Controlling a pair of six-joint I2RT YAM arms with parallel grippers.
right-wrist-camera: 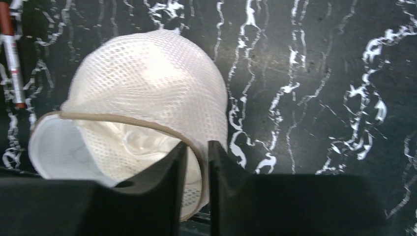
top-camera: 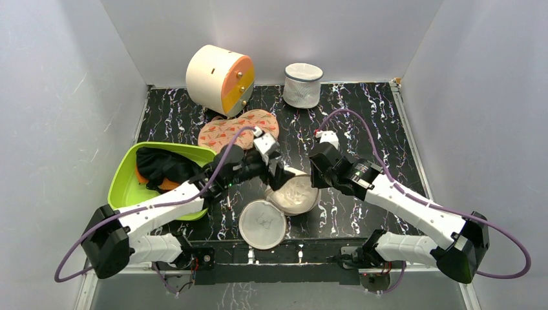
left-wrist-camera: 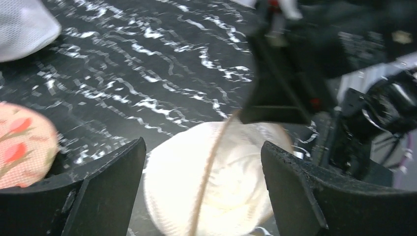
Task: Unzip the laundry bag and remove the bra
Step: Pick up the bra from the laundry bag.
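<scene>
The laundry bag (top-camera: 296,194) sits near the middle of the bench's near edge, between your two arms. It is unzipped: its flat round face (top-camera: 262,224) is folded out toward the near edge, with a small black line drawing on it that is too small to read.

Your right claw (right-wrist-camera: 197,145) is pinched closed on the bag's tan trim (right-wrist-camera: 123,120) at the rim of the opening. Your left claw (left-wrist-camera: 202,145) hangs over the bag with its fingers (left-wrist-camera: 108,187) spread wide, gripping nothing. In the left wrist view the right arm's dark body is close in front of it, so the two claws have little room between them.

Inside the opening lies smooth white fabric, probably the bra (right-wrist-camera: 140,142), though the mesh hides most of it.

Open room is on the right: bare bench (top-camera: 388,129) runs from the bag to the right edge and the far right corner. On the left edge is a green tub (top-camera: 126,184) holding a black garment (top-camera: 161,166). An orange patterned cloth (top-camera: 236,129) lies just behind your left arm. At the far edge stand a cream drum (top-camera: 210,77) with an orange and yellow face and a white mesh cylinder (top-camera: 302,85).

The bench is black with white veining, and plain white walls (top-camera: 58,97) close the left, right and far edges
</scene>
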